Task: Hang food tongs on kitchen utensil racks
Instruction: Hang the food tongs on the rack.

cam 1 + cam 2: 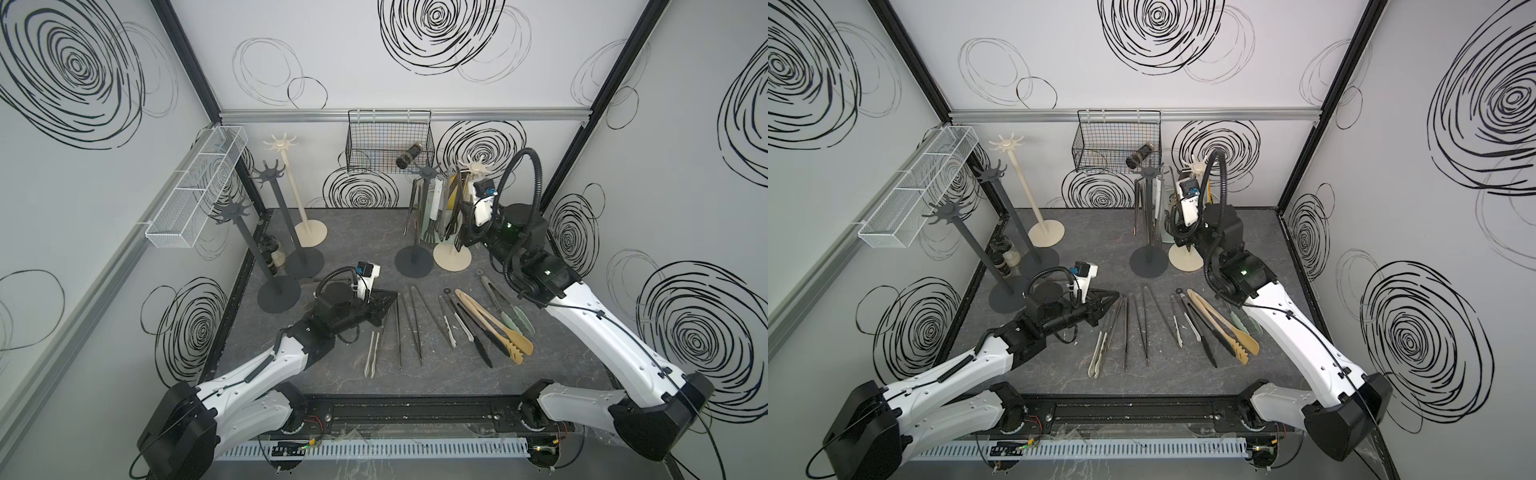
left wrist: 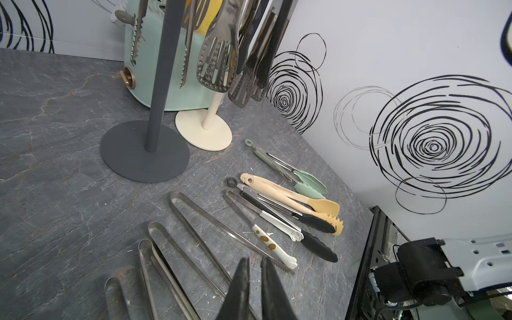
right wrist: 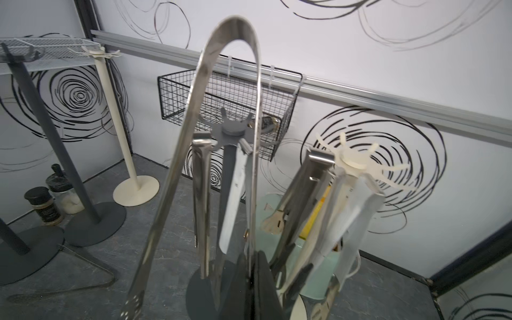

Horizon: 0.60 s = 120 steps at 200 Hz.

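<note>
right gripper (image 3: 250,266): steel tongs (image 3: 235,20) being gripped upright
loop: being held higher than crown of dark grey rack (image 3: 231,130), just beside
left gripper (image 2: 255,261): being held nearly closed, empty

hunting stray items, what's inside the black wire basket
A dark jar lies on its side in the black wire basket. A grey rack's crown hides the corner beside it.
</note>
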Available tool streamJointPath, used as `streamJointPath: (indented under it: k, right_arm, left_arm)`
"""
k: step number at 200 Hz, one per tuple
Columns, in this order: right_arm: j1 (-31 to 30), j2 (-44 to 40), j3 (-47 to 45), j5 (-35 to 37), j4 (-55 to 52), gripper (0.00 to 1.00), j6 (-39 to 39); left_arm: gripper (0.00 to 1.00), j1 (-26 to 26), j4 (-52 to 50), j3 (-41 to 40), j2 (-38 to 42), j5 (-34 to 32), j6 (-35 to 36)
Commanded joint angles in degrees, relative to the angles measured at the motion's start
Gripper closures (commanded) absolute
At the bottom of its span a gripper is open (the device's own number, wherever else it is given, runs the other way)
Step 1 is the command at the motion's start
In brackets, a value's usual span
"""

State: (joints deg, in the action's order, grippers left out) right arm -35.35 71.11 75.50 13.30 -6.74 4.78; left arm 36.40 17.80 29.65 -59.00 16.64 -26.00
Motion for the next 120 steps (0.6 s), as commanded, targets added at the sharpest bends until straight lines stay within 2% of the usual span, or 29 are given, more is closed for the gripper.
streamJointPath:
  k: [1,54,120]
  right_arm:
    - [-2.8,3.5,3.2,7.3,0.4,1.00,0.4]
    - [-4.5,9.1,5.6,9.4,2.6,1.00,-0.8]
    - [-4.4,12.3,4.2,11.1,4.3,1.00,-1.3]
  left_arm:
    - [0.85,0.5,3.0,-0.8,1.4,-0.6,-0.7]
    - [0.85,0.6,2.1,-1.3,2.7,-1.2,-0.4]
    - [0.85,0.6,2.1,-1.3,2.7,-1.2,0.1]
